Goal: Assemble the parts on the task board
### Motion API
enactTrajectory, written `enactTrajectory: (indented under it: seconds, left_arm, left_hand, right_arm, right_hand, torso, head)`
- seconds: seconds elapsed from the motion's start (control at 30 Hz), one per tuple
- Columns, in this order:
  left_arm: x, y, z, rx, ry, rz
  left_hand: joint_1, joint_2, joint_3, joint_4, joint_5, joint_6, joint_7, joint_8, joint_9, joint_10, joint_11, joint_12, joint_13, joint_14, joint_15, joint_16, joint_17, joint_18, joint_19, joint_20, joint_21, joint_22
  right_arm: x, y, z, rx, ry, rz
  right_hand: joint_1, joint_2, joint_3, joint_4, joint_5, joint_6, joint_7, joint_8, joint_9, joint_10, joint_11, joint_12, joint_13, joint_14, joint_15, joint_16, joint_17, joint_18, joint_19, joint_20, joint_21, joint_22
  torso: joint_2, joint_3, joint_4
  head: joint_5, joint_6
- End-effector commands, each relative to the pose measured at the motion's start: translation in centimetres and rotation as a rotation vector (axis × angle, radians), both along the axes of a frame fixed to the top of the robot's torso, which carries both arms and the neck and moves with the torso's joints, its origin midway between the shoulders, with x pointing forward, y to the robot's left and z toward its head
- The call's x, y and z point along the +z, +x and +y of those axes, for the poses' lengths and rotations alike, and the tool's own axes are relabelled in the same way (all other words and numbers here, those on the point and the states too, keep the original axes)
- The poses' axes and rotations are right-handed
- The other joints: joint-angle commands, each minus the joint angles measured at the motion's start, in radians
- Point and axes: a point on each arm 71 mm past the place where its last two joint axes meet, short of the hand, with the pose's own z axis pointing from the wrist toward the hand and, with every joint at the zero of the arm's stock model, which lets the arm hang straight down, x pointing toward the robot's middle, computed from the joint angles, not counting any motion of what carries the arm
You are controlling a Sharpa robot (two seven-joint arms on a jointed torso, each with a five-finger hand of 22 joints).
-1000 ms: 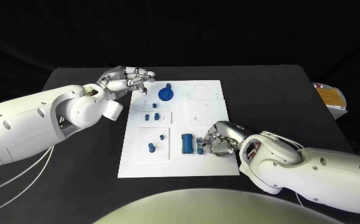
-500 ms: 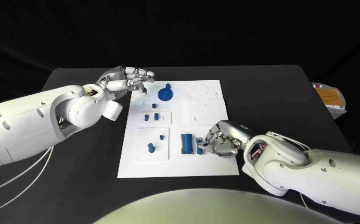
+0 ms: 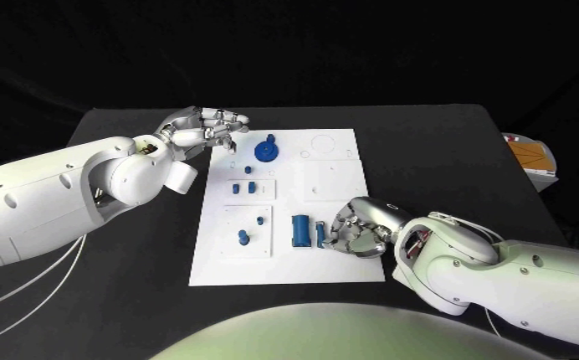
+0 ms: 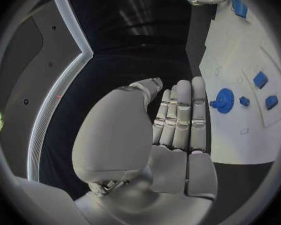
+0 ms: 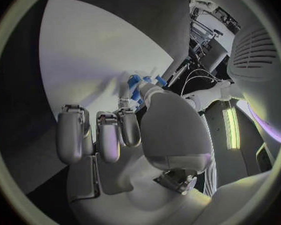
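Observation:
The white task board (image 3: 280,255) lies in the middle of the table. A blue cylinder (image 3: 299,230) lies on its near part, with a small blue part (image 3: 321,235) right beside it. My right hand (image 3: 357,229) is curled over the board's near right side; in the right wrist view its thumb and a fingertip (image 5: 129,116) close on the small blue part (image 5: 133,85). My left hand (image 3: 202,130) hovers off the board's far left corner, fingers stretched side by side, holding nothing (image 4: 178,130). A blue gear (image 3: 267,153) sits at the board's far end (image 4: 223,101).
More small blue parts sit on the board: two (image 3: 243,187) in a narrow oblong recess, one (image 3: 231,162) near the left hand, and two (image 3: 248,231) in the near left recess. A box with an orange top (image 3: 532,157) stands at the table's right edge.
My right hand has drawn a little nearer to me and turned slightly over the small blue part. The left hand and the other parts stayed put.

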Motion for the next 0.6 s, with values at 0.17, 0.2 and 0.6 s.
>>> enactTrajectory:
  seconds: [0.17,0.2,0.6]
  left_arm:
    - [0.08,-0.08,-0.18,-0.017,-0.011,-0.001]
    - [0.08,-0.08,-0.18,-0.017,-0.011,-0.001]
    - [0.05,-0.08,0.07,-0.012,-0.007,0.000]
  left_hand:
    - [-0.010,-0.001,0.004,0.004,0.005,-0.006,0.002,-0.006,-0.001,-0.010,0.000,0.006,-0.001,-0.005,0.002,-0.004,-0.001,0.005,0.004,0.000,-0.007,-0.001]
    - [-0.010,-0.001,0.004,0.004,0.005,-0.006,0.002,-0.006,-0.001,-0.010,0.000,0.006,-0.001,-0.005,0.002,-0.004,-0.001,0.005,0.004,0.000,-0.007,-0.001]
    - [-0.010,-0.001,0.004,0.004,0.005,-0.006,0.002,-0.006,-0.001,-0.010,0.000,0.006,-0.001,-0.005,0.002,-0.004,-0.001,0.005,0.004,0.000,-0.007,-0.001]
  right_arm:
    - [-0.27,-0.21,0.37,0.047,-0.024,0.027]
    - [-0.28,-0.20,0.38,0.046,-0.024,0.027]
    - [-0.39,0.15,0.05,0.016,-0.023,0.017]
  right_hand:
    - [0.010,0.000,-0.010,0.001,-0.006,0.002,-0.007,0.007,0.000,0.048,-0.004,-0.001,0.164,0.087,-0.005,0.006,0.175,-0.006,0.038,-0.007,0.003,0.209]
    - [0.010,0.000,-0.010,0.001,-0.006,0.002,-0.007,0.007,0.000,0.048,-0.004,-0.001,0.164,0.087,-0.005,0.006,0.175,-0.006,0.038,-0.007,0.003,0.209]
    - [-0.008,0.026,-0.030,0.025,0.009,0.008,-0.007,0.010,-0.002,0.050,-0.003,0.002,0.166,0.088,-0.005,0.007,0.176,-0.006,0.040,-0.007,0.005,0.210]
  torso:
    - [0.001,-0.0002,-0.0001]
    - [0.001,0.0000,-0.0004]
    - [0.000,0.0008,0.0002]
  head:
    - [0.001,0.000]
    - [0.001,0.000]
    - [0.000,0.000]
